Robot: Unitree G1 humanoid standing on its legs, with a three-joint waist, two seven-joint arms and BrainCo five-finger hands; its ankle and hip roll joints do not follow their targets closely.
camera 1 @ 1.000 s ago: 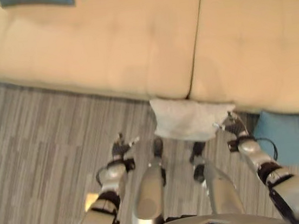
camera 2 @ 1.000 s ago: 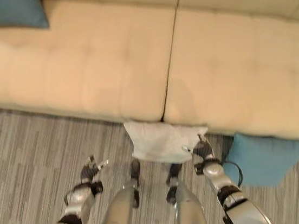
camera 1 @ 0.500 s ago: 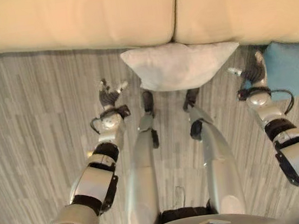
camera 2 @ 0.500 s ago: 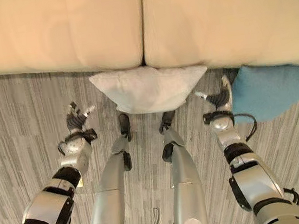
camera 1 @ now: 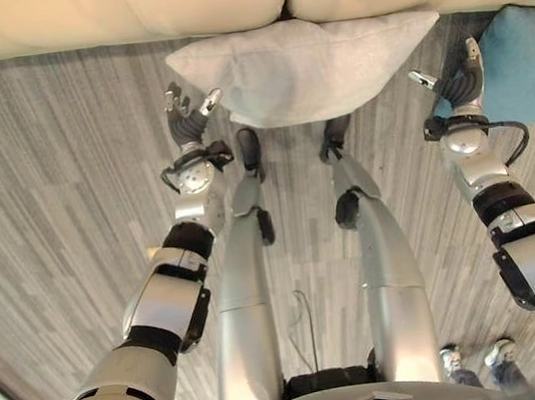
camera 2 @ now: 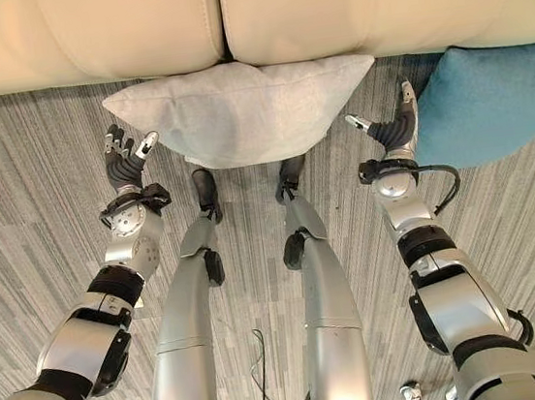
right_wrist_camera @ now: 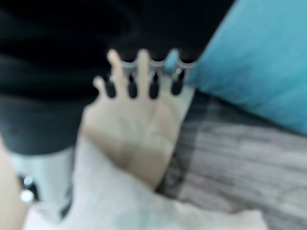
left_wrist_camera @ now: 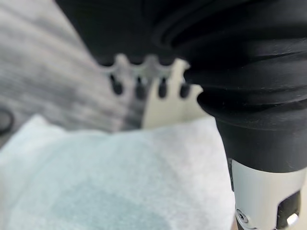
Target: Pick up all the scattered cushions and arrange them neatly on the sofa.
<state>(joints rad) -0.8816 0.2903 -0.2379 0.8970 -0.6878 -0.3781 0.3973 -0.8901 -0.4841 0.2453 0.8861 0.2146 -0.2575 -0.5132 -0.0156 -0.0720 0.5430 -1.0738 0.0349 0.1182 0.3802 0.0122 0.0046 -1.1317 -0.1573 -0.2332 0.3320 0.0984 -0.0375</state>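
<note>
both open, empty hands, left hand [camera 2: 125, 165] and right hand [camera 2: 394, 129], have closed in beside the white cushion [camera 2: 242, 111] on the floor [camera 2: 32, 190] at the sofa's [camera 2: 81, 33] front edge, ready to grasp.

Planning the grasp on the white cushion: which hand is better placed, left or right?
Neither clearly; it looks like a two-hand pick. The left hand and right hand flank the white cushion on the floor against the sofa, both open, neither touching. The right sits between it and the blue cushion, so it is more crowded.
</note>
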